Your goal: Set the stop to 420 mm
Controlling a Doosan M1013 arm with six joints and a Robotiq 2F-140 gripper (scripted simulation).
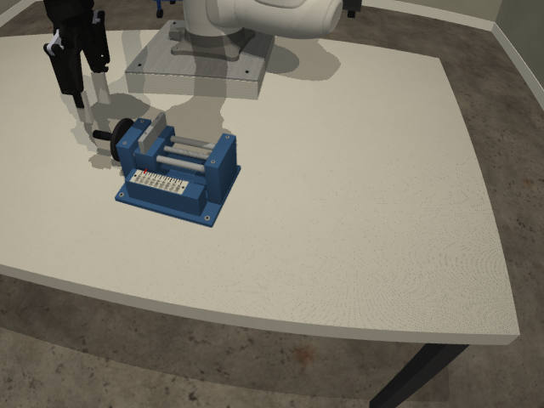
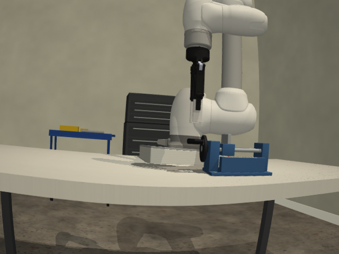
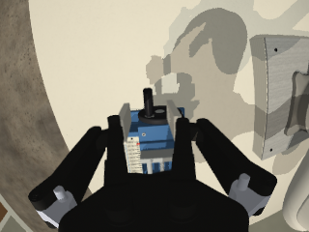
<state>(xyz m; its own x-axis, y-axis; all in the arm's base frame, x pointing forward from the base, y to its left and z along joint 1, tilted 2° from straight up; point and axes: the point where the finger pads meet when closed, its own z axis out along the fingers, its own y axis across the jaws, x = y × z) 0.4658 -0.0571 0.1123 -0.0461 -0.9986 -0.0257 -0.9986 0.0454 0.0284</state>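
The handwheel (image 1: 118, 141) (image 2: 203, 154) is a black disc on the end of the blue fixture (image 1: 223, 167) (image 2: 242, 164). Its crank handle (image 1: 103, 134) (image 2: 193, 141) (image 3: 148, 101) points outward, away from the fixture. The stop, a grey plate (image 1: 150, 135) (image 2: 226, 138) on a blue carriage, stands near the handwheel end of the rods. The red pointer (image 1: 145, 171) (image 3: 138, 143) is near the handwheel end of the white scale (image 1: 160, 181) (image 3: 133, 157); its numbers are unreadable. My gripper (image 1: 95, 110) (image 2: 196, 120) (image 3: 148, 110) is partly open and empty, above the handwheel, touching nothing.
The robot's base plate (image 1: 197, 72) (image 2: 175, 156) (image 3: 275, 97) lies behind the fixture on the pale table (image 1: 351, 197). The table's front edge (image 1: 246, 320) is beyond the fixture's scale side. A blue cart (image 2: 82, 134) and a dark cabinet (image 2: 148, 106) stand behind the table.
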